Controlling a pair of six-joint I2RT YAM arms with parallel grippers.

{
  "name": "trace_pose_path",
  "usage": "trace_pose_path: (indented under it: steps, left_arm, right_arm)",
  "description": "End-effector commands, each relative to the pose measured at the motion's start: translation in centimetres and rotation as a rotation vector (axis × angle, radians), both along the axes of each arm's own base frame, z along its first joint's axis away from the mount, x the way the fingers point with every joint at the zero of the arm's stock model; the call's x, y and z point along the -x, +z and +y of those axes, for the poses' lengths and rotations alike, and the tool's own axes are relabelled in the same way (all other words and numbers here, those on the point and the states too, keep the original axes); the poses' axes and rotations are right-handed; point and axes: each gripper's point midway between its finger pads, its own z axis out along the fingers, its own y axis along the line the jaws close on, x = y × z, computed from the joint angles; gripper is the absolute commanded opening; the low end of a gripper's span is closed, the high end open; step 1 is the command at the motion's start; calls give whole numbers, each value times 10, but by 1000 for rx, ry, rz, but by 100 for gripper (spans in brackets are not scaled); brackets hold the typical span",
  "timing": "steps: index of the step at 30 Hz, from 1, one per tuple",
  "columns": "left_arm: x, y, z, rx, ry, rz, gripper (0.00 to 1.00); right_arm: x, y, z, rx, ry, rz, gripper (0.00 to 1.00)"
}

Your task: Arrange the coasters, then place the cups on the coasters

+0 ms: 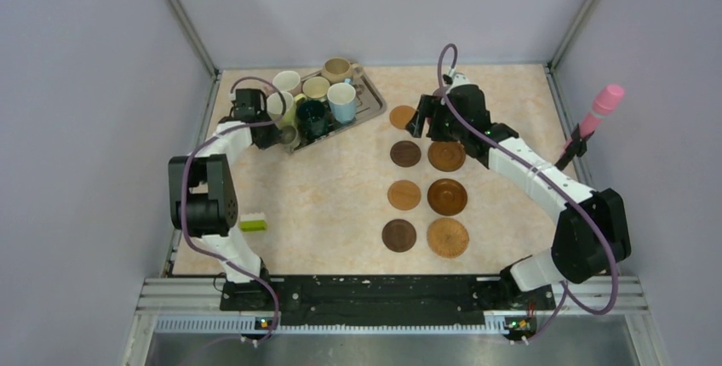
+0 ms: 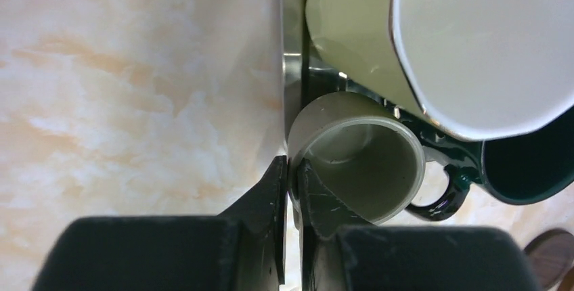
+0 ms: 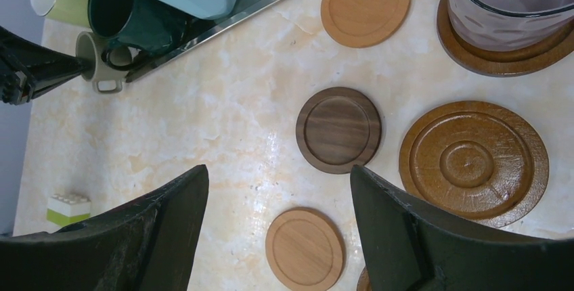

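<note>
Grey walls box in a pale marbled table [image 1: 340, 204], and the silver metal tray [image 1: 368, 98] at its far left is our landmark. Right of the tray, the coasters [image 1: 447, 197] sit in two neat columns. Seven bare ones show from above, and the eighth [image 3: 501, 61], in the column farther from the tray, already carries a mauve cup [image 3: 514, 0]. So the arranging looks done and one cup is home. By my reckoning every other cup is yet to travel. Those other mugs [image 1: 342, 102] crowd together on the tray.

Now the action: the small grey-olive mug [image 2: 359, 162] stands at the tray's near corner. Whether it is on the rim or just off it, I can't tell. It's upright, mouth to the ceiling, long axis vertical, its handle pointing away from the tray toward the robot's side. The left gripper [image 2: 292, 169] has its fingers pinched together on the mug's wall, one inside the rim and one outside.

The right gripper [image 3: 277, 172] hangs over the coasters closest to the tray, fingers wide apart and holding nothing.

A little green-and-white block [image 1: 252, 223] lies well apart on the robot's side of the tray.
</note>
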Motion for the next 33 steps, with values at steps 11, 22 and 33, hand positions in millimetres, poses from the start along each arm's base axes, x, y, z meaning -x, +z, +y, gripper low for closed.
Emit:
trace_pose_path:
  steps: [11, 22, 33]
  left_arm:
    - [42, 92, 5, -72, -44, -96, 0]
    - [99, 105, -103, -17, -412, -95, 0]
    - [178, 104, -234, 66, -688, -65, 0]
  right_arm:
    - [30, 9, 0, -86, 24, 13, 76]
    - [81, -15, -46, 16, -50, 34, 81]
    - [110, 7, -76, 9, -140, -32, 84]
